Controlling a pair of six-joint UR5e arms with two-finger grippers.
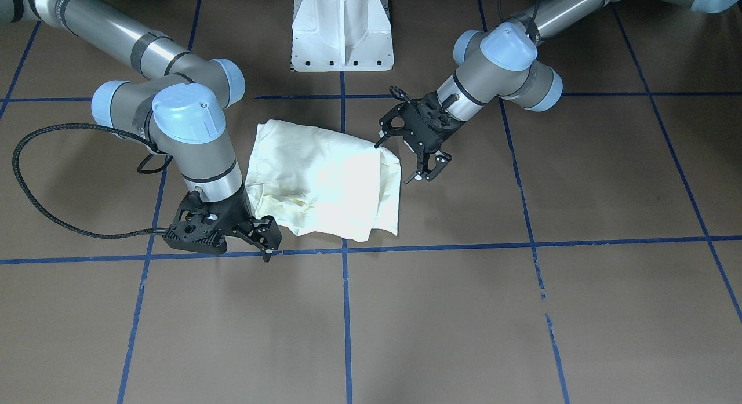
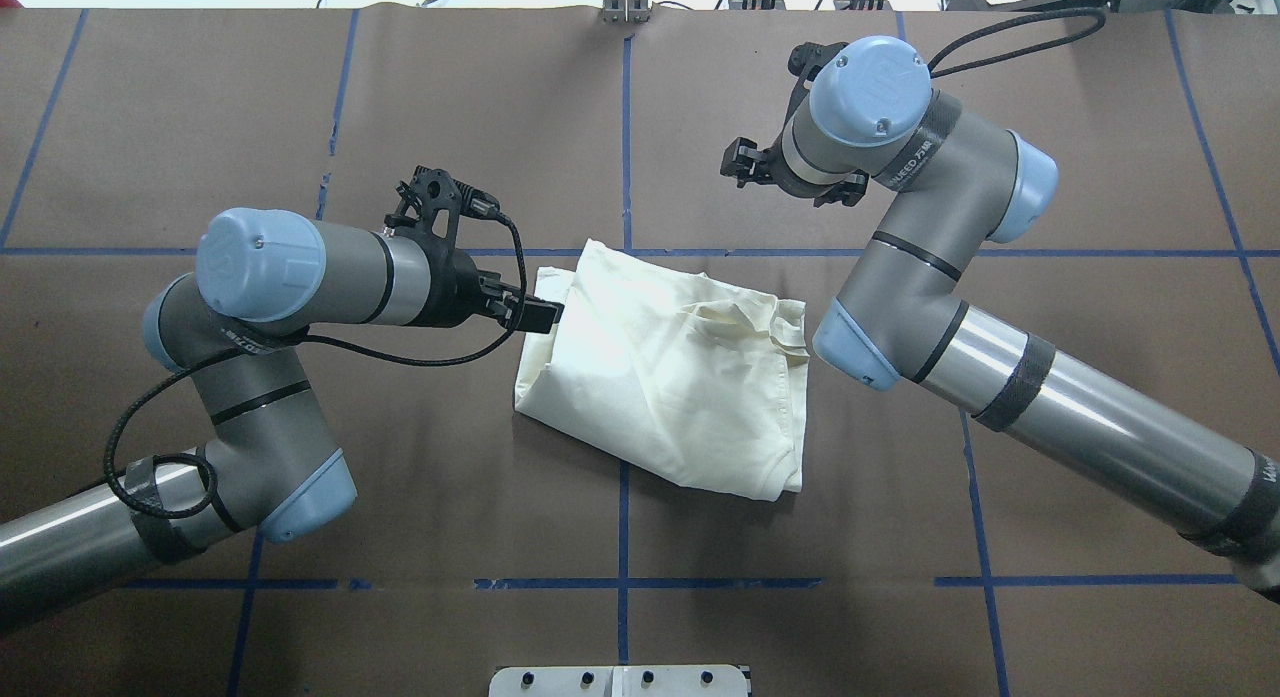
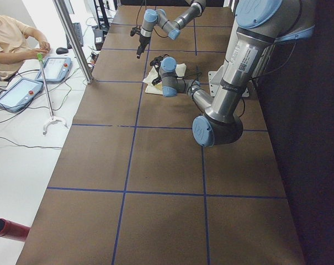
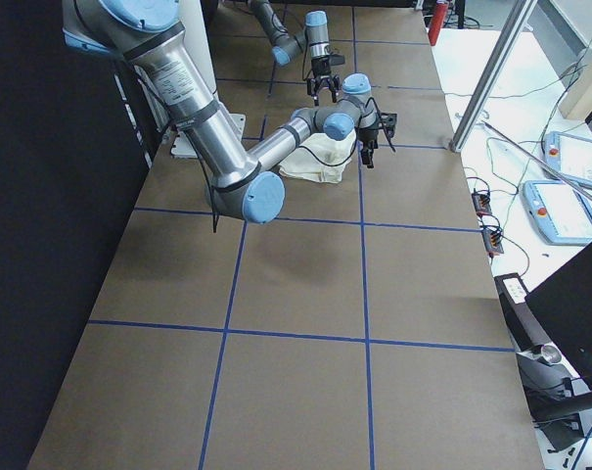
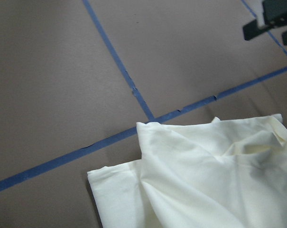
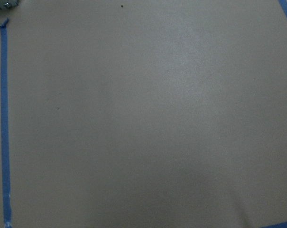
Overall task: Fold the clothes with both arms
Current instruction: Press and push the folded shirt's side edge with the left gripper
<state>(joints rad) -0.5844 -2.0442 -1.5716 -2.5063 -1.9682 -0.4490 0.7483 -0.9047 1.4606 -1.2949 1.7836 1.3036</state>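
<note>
Cream shirt (image 5: pixel 205 180) fills left wrist view, right's only paper (image 6: pixel 143 114); left claw (image 1: pixel 429 168), right claw (image 1: pixel 271 246) apart.

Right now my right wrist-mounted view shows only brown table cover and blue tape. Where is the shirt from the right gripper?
Observer: The folded cream shirt lies just beside the right gripper, on the side toward the white pedestal.
Operator: Does the left gripper hold the shirt?
Observer: No. The left gripper is open beside the shirt's opposite edge, with no cloth between its fingers.
</note>
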